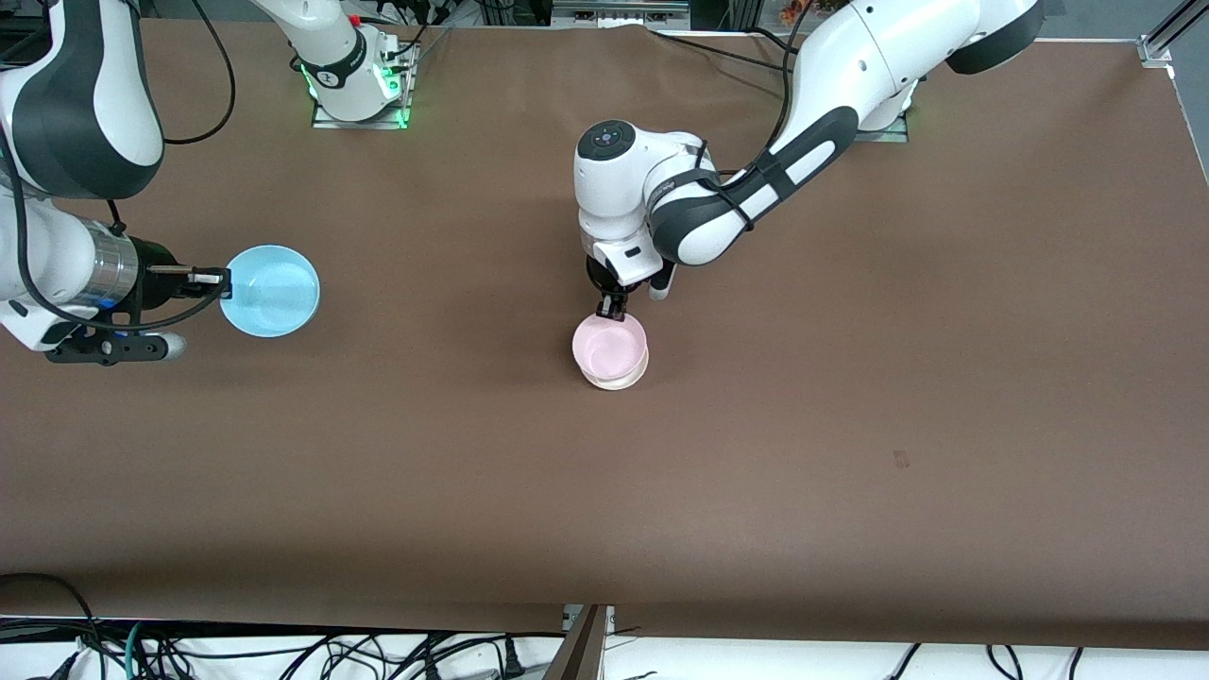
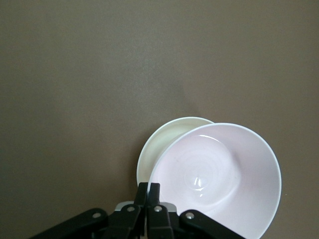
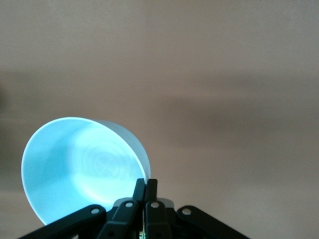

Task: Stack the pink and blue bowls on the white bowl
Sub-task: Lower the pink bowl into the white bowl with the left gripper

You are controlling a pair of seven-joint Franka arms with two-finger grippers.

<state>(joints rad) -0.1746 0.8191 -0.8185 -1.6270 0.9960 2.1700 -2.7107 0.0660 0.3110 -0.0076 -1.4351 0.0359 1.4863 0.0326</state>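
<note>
**Pink bowl over the white one, blue bowl held apart**

Pink bowl [image 1: 609, 347] sits tilted over the white bowl [image 1: 619, 381] near the middle of the brown surface [image 1: 850, 425], its rim not level with the one beneath; in the left wrist view the white bowl [image 2: 167, 142] peeks out as a crescent past the pink bowl [image 2: 219, 179]. The left gripper [image 1: 611, 307] pinches the pink bowl's rim at its 12 o'clock edge, fingers [image 2: 148, 191] clamped tight on the thin wall. Toward the right arm's end of the surface, the blue bowl [image 1: 271, 290] is gripped at its 9 o'clock rim by the right gripper [image 1: 219, 280], jaws closed on the edge; the right wrist view shows the blue bowl [image 3: 82, 169] tipped, well clear of the surface. The two bowl groups are well apart.
</note>
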